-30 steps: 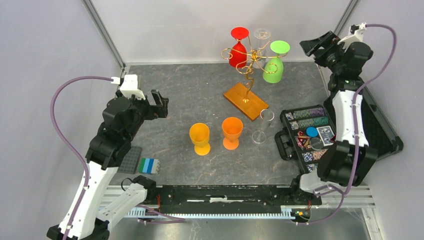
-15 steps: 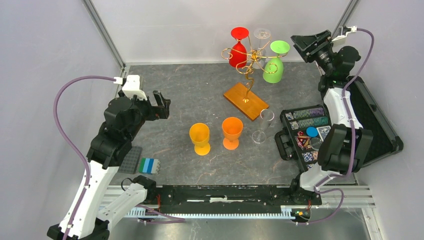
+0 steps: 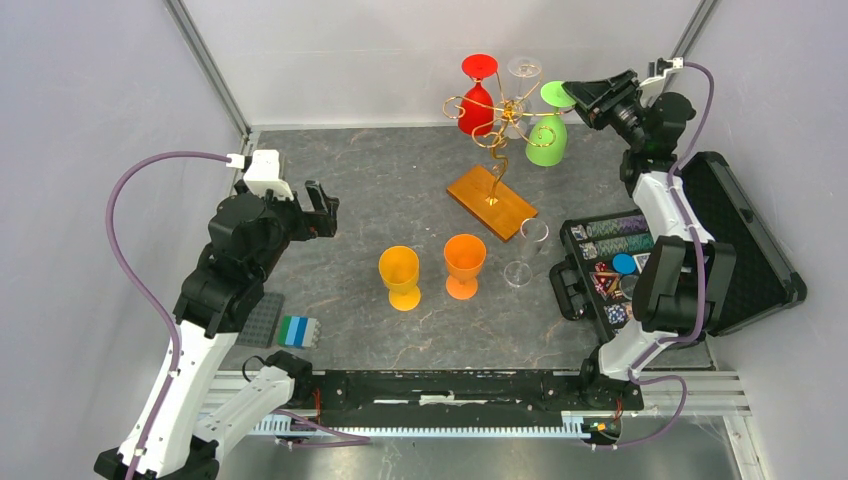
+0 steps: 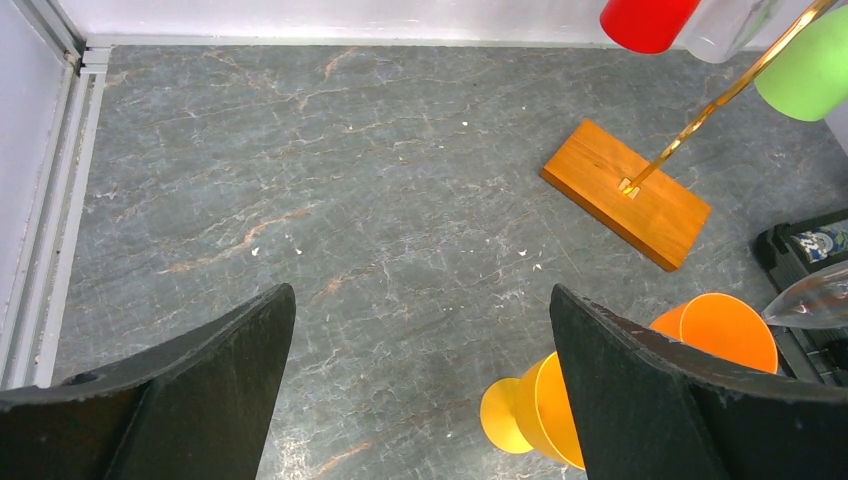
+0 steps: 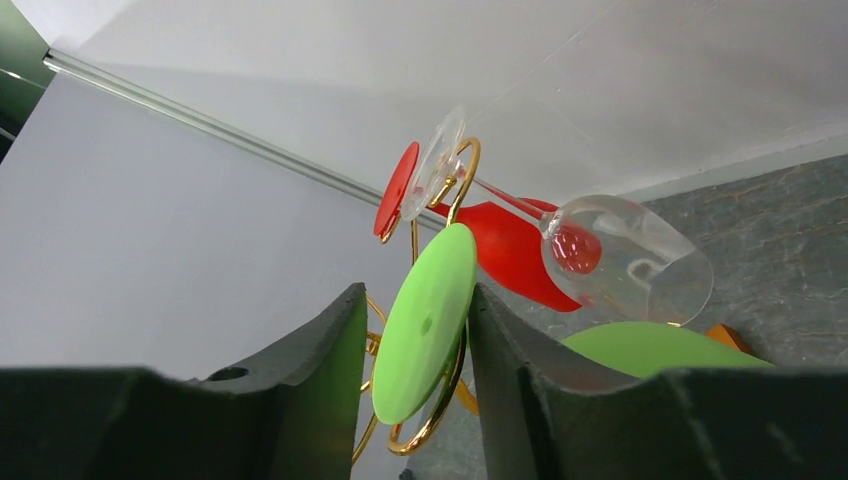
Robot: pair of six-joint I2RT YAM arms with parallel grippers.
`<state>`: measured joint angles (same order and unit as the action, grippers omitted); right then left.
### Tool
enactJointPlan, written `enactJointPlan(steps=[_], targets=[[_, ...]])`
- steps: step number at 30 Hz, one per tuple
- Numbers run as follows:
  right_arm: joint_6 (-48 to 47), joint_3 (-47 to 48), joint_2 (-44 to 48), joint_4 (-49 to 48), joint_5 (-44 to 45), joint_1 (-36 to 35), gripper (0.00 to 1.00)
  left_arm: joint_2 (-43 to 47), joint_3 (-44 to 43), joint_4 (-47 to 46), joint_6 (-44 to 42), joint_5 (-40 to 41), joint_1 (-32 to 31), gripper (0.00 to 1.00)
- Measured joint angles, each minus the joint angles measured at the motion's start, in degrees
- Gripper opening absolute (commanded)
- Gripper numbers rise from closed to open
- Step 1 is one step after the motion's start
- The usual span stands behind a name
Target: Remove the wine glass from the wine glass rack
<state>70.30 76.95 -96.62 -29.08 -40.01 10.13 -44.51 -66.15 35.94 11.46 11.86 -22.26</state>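
The wine glass rack (image 3: 497, 160), gold wire on an amber base (image 3: 491, 201), stands at the back. A red glass (image 3: 477, 108), a clear glass (image 3: 522, 70) and a green wine glass (image 3: 547, 140) hang upside down on it. My right gripper (image 3: 578, 95) is open, its fingers on either side of the green glass's foot disc (image 5: 430, 320), which sits in a gold ring (image 5: 440, 420). The disc touches the right finger; a gap shows at the left one. My left gripper (image 3: 325, 208) is open and empty above the table's left side.
A yellow glass (image 3: 400, 275), an orange glass (image 3: 464, 263) and a clear glass (image 3: 525, 250) stand in front of the rack. An open black case of poker chips (image 3: 620, 265) lies at the right. Toy bricks (image 3: 298, 330) and a grey plate (image 3: 260, 318) lie near left.
My right gripper has swung left from the back right corner to the rack and now straddles the green glass's foot. The left arm has barely moved.
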Motion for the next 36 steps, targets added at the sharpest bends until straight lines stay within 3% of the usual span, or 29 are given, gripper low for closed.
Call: enactJointPlan(steps=[8,16,22,36], targets=[[-4.2,1.0,0.3,7.6,4.3,-0.1,0.22,0.0,0.0,0.0,0.0,0.0,0.0,1.00],[-6.4,2.8,1.7,12.5,7.4,-0.1,0.14,0.0,0.0,0.0,0.0,0.0,0.0,1.00],[-7.1,4.3,2.0,14.4,8.6,-0.1,0.00,0.4,0.0,0.0,0.0,0.1,0.0,1.00],[-8.4,3.2,6.1,18.0,10.1,-0.1,0.00,0.8,0.0,0.0,0.0,0.1,0.0,1.00]])
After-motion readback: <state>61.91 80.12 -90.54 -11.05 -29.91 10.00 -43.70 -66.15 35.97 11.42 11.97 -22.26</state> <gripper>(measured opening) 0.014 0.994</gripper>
